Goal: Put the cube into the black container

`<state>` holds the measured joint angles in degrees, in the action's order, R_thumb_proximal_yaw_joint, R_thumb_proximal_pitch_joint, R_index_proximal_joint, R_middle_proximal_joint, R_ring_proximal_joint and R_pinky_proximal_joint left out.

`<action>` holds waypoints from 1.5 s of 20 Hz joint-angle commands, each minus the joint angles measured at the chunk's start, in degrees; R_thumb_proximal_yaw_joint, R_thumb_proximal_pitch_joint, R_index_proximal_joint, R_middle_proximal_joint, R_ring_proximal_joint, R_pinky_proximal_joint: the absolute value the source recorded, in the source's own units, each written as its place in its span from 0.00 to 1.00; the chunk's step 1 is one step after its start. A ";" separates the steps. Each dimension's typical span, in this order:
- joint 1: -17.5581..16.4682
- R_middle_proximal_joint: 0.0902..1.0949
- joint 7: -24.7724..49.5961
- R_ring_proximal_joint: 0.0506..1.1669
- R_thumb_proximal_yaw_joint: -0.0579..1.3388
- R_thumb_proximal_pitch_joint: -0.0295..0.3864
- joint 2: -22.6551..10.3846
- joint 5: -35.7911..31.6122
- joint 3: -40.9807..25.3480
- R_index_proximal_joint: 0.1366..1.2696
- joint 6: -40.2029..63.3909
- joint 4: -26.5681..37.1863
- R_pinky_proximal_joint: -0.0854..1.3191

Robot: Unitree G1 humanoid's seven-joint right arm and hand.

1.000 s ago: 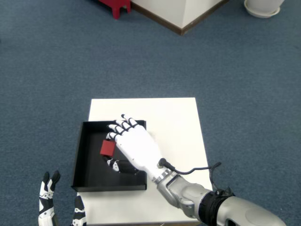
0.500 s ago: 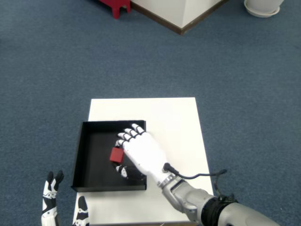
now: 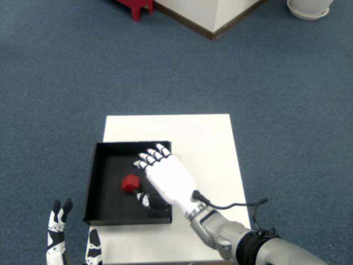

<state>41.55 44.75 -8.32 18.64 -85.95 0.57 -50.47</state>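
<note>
The red cube (image 3: 130,183) lies on the floor of the black container (image 3: 99,165), near its middle. My right hand (image 3: 167,178) hovers over the container's right half, just right of the cube, with fingers spread and the thumb below the cube. Nothing is held between the fingers; a small gap shows between cube and hand. The container sits on the left part of the white table (image 3: 204,138).
My left hand (image 3: 58,234) shows at the bottom left, off the table edge. Blue carpet surrounds the table. A red object (image 3: 134,6) and a white wall corner (image 3: 212,16) stand far at the top.
The cube has left my right hand's fingers and dropped onto the container floor, a little left of where it was held. The hand's fingers have spread apart.
</note>
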 commanded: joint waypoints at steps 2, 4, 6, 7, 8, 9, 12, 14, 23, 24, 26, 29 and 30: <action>3.08 0.14 1.29 0.15 0.53 0.39 -0.11 1.15 2.60 0.29 -1.19 2.43 0.10; 2.99 0.14 1.41 0.15 0.54 0.41 -0.14 1.29 2.61 0.29 -1.56 2.82 0.10; 2.84 0.13 1.61 0.15 0.54 0.42 -0.17 1.35 2.62 0.28 -1.90 3.06 0.09; 2.82 0.13 1.84 0.14 0.54 0.43 -0.20 1.38 2.66 0.27 -2.04 3.22 0.09; 2.78 0.13 2.16 0.14 0.53 0.43 -0.25 1.36 2.70 0.27 -2.13 3.40 0.09; 2.66 0.12 2.68 0.14 0.51 0.43 -0.35 0.84 2.85 0.22 -2.04 3.85 0.09; 0.97 0.11 6.90 0.14 0.37 0.43 -1.23 -5.56 6.89 0.14 2.21 8.81 0.10; -1.11 0.11 12.61 0.14 0.33 0.44 -2.35 -8.87 10.39 0.13 8.29 12.80 0.09; -12.45 0.11 22.78 0.16 0.17 0.58 -16.10 -16.03 16.50 0.15 33.97 21.17 0.15; -14.09 0.11 23.20 0.15 0.09 0.62 -17.81 -17.67 17.14 0.15 37.48 20.76 0.14; -16.71 0.12 22.64 0.16 0.04 0.67 -21.60 -21.33 18.11 0.15 44.83 17.68 0.14; -18.38 0.11 19.45 0.15 0.03 0.70 -23.60 -26.01 18.26 0.13 53.67 11.92 0.12; -19.46 0.11 18.24 0.15 0.03 0.71 -24.56 -27.69 18.19 0.11 56.48 9.65 0.12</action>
<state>20.92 63.45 -31.14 -7.19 -69.37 51.93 -40.79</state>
